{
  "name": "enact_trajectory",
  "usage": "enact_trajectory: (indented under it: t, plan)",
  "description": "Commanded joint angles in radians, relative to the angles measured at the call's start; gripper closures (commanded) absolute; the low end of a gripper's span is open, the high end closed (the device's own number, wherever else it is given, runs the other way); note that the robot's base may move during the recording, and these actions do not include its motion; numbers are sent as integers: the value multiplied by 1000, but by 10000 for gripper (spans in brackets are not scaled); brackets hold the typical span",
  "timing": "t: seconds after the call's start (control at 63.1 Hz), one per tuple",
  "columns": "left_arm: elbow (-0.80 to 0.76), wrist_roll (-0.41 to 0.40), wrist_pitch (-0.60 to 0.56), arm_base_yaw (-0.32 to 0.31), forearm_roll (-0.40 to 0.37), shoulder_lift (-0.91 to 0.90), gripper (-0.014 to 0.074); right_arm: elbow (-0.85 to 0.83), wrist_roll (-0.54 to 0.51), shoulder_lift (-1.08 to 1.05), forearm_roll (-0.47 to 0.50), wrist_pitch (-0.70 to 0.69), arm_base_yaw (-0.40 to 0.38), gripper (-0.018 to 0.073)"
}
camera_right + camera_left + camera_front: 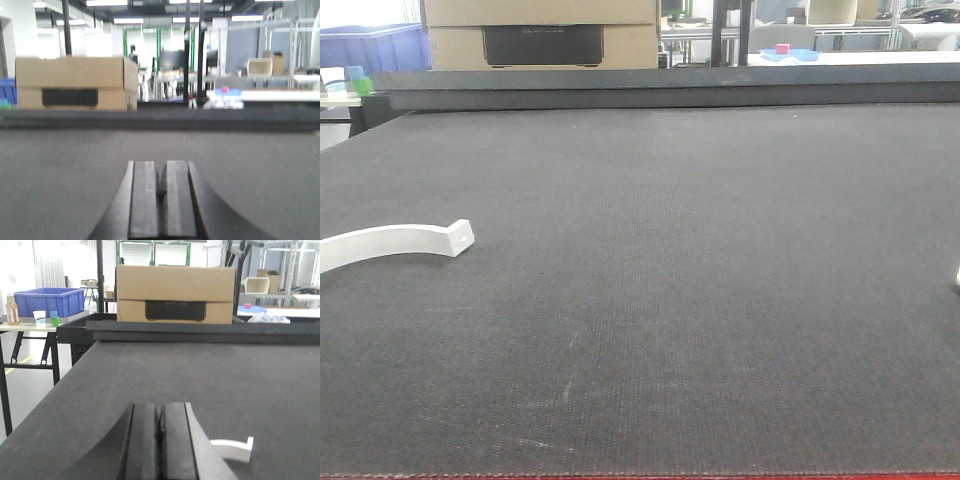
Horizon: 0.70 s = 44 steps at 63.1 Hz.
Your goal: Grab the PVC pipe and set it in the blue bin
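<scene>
A white curved PVC pipe piece (395,243) lies flat on the dark mat at the table's left edge. In the left wrist view it (232,449) lies just right of my left gripper (160,407), apart from it. The left jaws are shut with nothing between them. My right gripper (161,165) is shut and empty, low over bare mat. Neither gripper shows in the front view. The blue bin (370,45) stands on a side table beyond the table's far left corner; it also shows in the left wrist view (49,301).
A cardboard box (542,35) stands behind a raised dark ledge (670,88) along the table's far edge. Cups and a bottle (12,310) stand beside the bin on the side table. A small pale object (957,278) pokes in at the right edge.
</scene>
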Motion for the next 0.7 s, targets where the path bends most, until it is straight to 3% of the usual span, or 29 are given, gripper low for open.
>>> enact_trajectory:
  t: [0.0,0.174,0.349,0.681]
  plan:
    - [-128,0,69,-7,-16,-3,707,-124,-1,-1,7,54,2,727]
    - [-397,0,323,-7,14,73,707,-397,-1,52,7,333,2,727]
    - [-548,0,370,-7,32,299,707,-583,-1,241,-13,554,2,727]
    - [-793,0,625,-7,24,779,707,-788,-1,741,15,908,2,727]
